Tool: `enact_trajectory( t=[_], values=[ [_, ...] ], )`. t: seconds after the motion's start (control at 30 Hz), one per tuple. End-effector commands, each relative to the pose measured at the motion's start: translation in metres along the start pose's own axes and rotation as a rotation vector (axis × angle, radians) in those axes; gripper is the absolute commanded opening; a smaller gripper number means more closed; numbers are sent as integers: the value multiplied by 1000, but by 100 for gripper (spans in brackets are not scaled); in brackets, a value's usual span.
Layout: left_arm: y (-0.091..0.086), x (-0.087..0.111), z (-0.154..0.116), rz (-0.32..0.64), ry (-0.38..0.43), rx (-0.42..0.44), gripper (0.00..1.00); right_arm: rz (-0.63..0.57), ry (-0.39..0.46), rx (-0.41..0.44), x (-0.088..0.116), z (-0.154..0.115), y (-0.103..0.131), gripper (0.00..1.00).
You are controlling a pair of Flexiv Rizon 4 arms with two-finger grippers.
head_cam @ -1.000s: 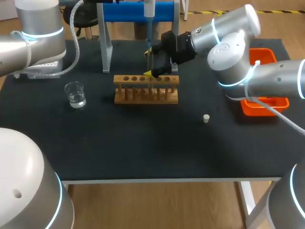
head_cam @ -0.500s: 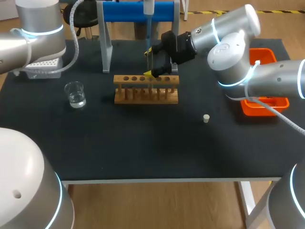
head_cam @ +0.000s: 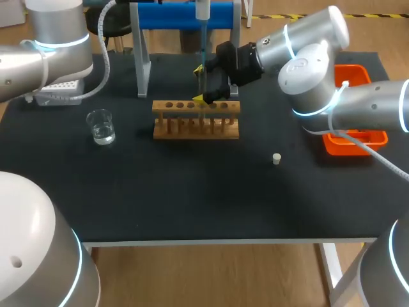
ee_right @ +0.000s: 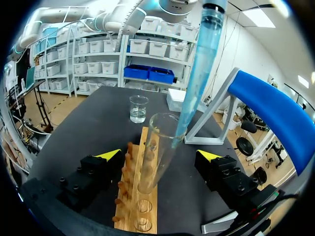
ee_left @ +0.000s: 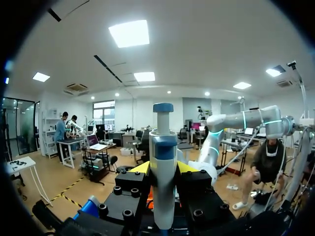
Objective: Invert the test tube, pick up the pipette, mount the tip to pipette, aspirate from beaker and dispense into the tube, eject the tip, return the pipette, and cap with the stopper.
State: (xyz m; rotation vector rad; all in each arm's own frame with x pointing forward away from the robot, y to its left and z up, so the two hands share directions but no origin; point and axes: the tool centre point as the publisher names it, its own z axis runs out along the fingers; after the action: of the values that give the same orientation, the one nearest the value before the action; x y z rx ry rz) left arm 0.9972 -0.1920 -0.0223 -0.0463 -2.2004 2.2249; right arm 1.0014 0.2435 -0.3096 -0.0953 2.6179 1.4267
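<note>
A clear test tube (ee_right: 155, 147) stands upright in the wooden rack (head_cam: 196, 119), mouth up. My right gripper (ee_right: 157, 158) is open, one yellow-tipped finger on each side of the tube and neither touching it; in the head view it (head_cam: 203, 83) hovers at the rack's back edge. My left gripper (ee_left: 163, 168) is shut on the white and blue pipette (ee_left: 163, 142), held upright above the rack. The pipette's translucent blue tip (ee_right: 197, 73) reaches down into the tube's mouth. The glass beaker (head_cam: 101, 125) of water sits left of the rack. The small white stopper (head_cam: 277, 158) lies right of it.
A blue pipette stand (head_cam: 185, 14) rises behind the rack on grey legs. A white tip box (head_cam: 57, 89) sits at the far left under my left arm. An orange tray (head_cam: 354, 137) lies at the right edge, partly under my right arm.
My left arm has shifted slightly to the right, carrying the pipette with it. The right arm and its open gripper have not moved.
</note>
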Motion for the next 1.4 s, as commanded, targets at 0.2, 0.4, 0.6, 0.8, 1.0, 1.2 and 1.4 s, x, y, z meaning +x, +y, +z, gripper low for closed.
enact_trajectory(
  t=[0.2, 0.4, 0.6, 0.8, 1.0, 1.2, 1.4],
  values=[
    [2, 3, -2, -12, 15, -5, 0, 0, 1, 0, 0, 0, 0, 100],
    [3, 8, -5, -19, 8, -22, 0, 0, 1, 0, 0, 0, 0, 100],
    [4, 10, -8, -11, -4, -22, 0, 0, 1, 0, 0, 0, 0, 100],
    [7, 7, -5, 10, 8, -22, 0, 0, 1, 0, 0, 0, 0, 100],
    [10, 7, -5, 20, 12, -14, 0, 0, 1, 0, 0, 0, 0, 100],
    [15, 7, -3, 17, 12, -10, 0, 0, 1, 0, 0, 0, 0, 100],
    [19, 6, -2, 10, 15, -7, 0, 0, 1, 0, 0, 0, 0, 100]
  ],
)
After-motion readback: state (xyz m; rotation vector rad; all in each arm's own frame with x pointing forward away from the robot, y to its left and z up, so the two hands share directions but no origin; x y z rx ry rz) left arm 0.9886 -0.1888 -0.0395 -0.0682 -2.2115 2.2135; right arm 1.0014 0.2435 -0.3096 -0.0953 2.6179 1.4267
